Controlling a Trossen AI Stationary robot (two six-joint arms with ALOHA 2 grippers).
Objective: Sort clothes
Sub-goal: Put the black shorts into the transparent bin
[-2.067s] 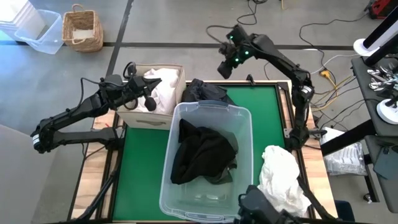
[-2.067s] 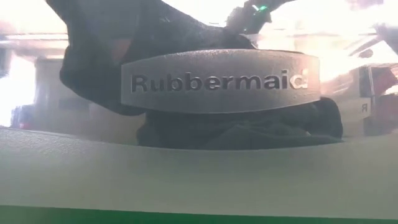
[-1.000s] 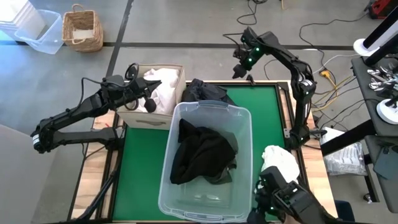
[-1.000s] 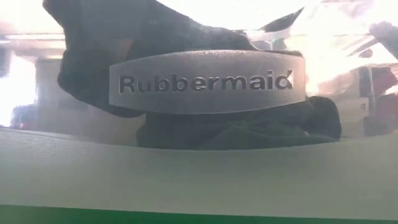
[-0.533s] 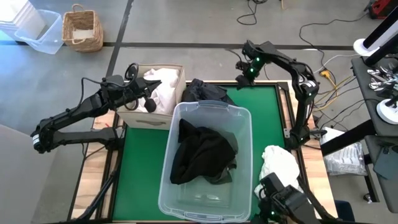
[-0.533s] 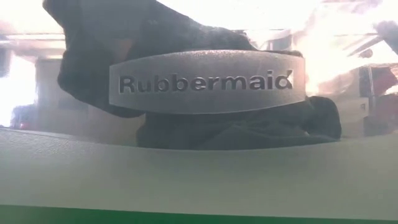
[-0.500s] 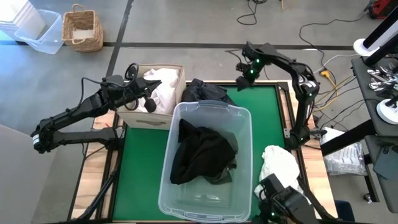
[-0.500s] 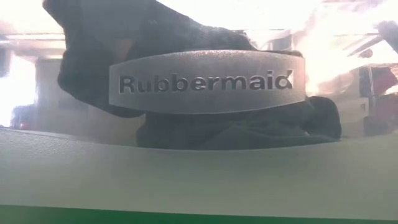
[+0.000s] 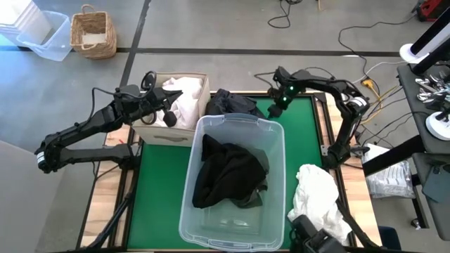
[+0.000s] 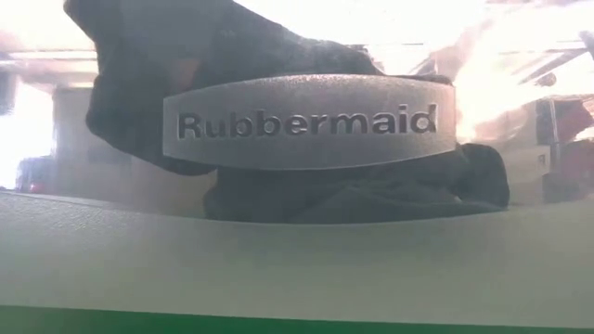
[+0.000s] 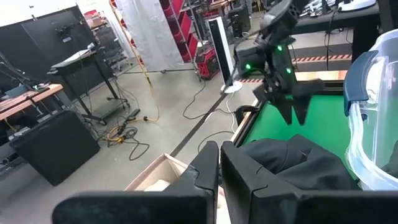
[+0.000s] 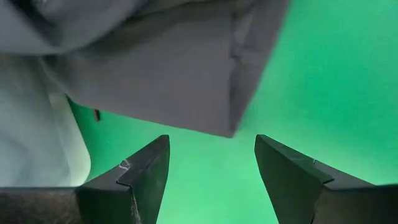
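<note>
Dark garment [image 9: 232, 103] beside right fingers [image 12: 146, 168] spread apart, left fingers [image 11: 239, 167] together over box [image 9: 156, 131].

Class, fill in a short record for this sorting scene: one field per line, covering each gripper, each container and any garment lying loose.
left gripper: shut, over the beige fabric box
right gripper: open, above the dark grey garment at the mat's far edge
clear plastic tub: holds black clothes
beige fabric box: holds white clothes
loose garment: white garment right of the tub
</note>
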